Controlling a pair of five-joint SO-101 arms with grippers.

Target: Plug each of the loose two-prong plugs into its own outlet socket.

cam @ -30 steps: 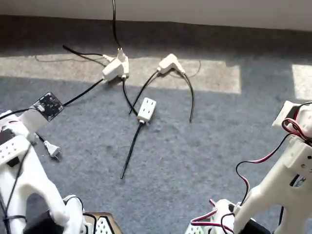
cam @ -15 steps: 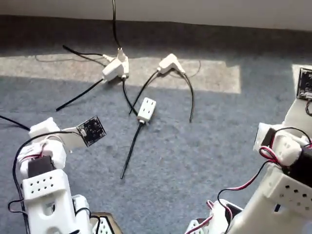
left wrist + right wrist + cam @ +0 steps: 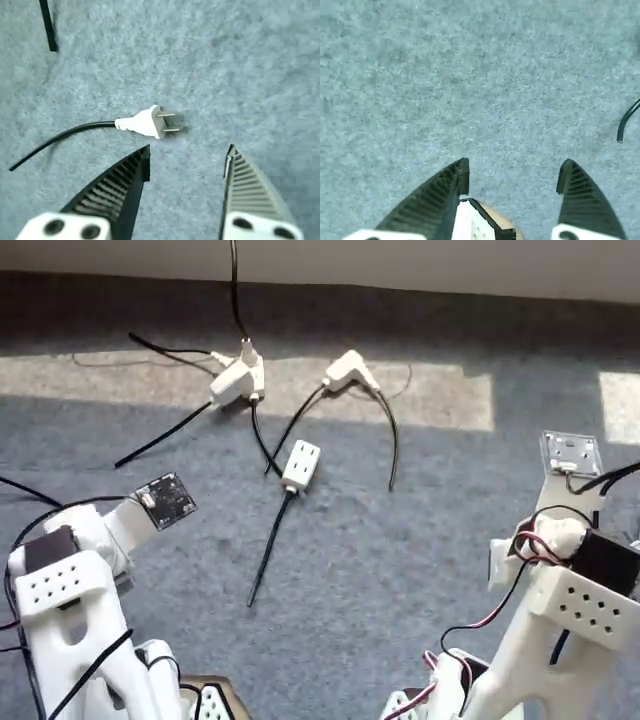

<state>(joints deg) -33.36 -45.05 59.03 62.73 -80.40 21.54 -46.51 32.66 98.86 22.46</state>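
High view: a white socket block [image 3: 301,465] lay near centre of the grey carpet [image 3: 420,540], its cord [image 3: 268,540] trailing toward 7 o'clock. At 11 o'clock sat a white adapter [image 3: 238,380] w/ leads running off it. Something looked seated in its top, but I couldn't be sure. A second adapter [image 3: 347,370] lay at 12 o'clock. The left arm [image 3: 70,580] stood at 8 o'clock and the right arm [image 3: 570,590] at 4 o'clock, both well apart from the sockets.

Left wrist view: the left gripper [image 3: 187,150] was partly open, holding nothing. The loose plug [image 3: 147,121] lay flat on the carpet just beyond the fingertips, prongs bare, untouched.

Right wrist view: the right gripper [image 3: 515,163] was spread & empty above the carpet, w/ a black cable end [image 3: 627,120] nearby.

Progress, my read: early. The plug wasn't picked up yet, and the socket block's face looked unfilled. Grasp, carry & insertion were all left.
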